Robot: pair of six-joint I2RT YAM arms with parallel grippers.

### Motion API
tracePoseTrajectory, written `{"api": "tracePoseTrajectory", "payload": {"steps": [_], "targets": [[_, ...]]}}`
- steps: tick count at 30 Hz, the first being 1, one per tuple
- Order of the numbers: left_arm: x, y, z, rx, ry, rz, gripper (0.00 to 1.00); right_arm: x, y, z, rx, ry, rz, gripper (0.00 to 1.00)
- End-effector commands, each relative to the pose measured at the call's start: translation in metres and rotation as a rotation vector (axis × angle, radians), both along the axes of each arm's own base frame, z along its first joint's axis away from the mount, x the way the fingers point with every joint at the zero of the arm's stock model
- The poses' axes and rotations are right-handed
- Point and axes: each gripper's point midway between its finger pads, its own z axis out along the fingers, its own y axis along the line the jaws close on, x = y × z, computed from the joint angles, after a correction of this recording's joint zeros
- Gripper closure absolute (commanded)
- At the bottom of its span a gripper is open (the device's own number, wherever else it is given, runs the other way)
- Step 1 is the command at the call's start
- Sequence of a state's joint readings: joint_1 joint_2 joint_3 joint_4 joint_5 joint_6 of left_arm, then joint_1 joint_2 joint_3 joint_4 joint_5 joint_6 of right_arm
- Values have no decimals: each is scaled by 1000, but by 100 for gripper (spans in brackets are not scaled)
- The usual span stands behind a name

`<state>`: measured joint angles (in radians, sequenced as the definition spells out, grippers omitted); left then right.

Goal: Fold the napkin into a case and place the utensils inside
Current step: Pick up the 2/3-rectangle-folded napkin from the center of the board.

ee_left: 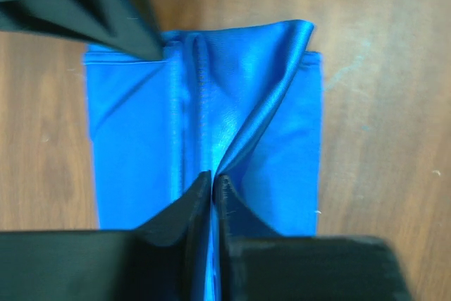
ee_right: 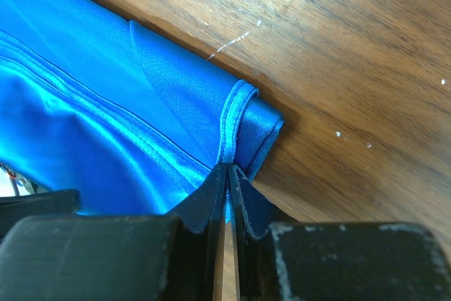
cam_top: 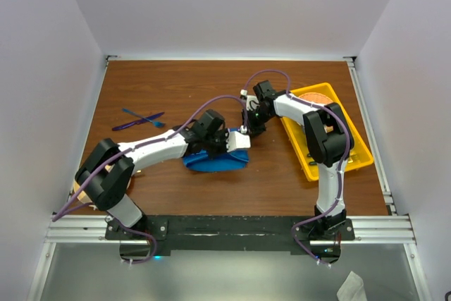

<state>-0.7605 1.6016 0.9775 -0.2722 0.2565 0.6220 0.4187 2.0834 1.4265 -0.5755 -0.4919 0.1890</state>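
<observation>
Utensils (cam_top: 144, 118) well apart from napkin (cam_top: 211, 163), overhead only

i get bright, even light from overhead in the top view, with only soft shadows under the arms around the napkin (cam_top: 211, 163). in the wrist views the napkin's folds throw pale glare streaks, and the left gripper (ee_left: 213, 180) below it looks soft, out of focus.
</observation>
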Motion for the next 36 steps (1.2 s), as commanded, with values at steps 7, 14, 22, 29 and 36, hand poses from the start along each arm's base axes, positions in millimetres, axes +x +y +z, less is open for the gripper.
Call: {"api": "tracePoseTrajectory", "payload": {"steps": [7, 14, 22, 29, 36], "targets": [[-45, 7, -36, 59, 118, -85, 64, 0, -38, -53, -226, -23, 6, 91], [-57, 14, -60, 110, 139, -81, 62, 0, -38, -54, -227, -21, 7, 91], [-58, 24, -82, 169, 143, -90, 69, 1, -39, -53, -230, -24, 8, 91], [-54, 23, -86, 169, 190, -89, 100, 1, -40, -55, -234, -20, 11, 91], [-50, -7, -31, 12, 256, -126, 100, 1, -40, -57, -234, -25, 18, 91]]}}
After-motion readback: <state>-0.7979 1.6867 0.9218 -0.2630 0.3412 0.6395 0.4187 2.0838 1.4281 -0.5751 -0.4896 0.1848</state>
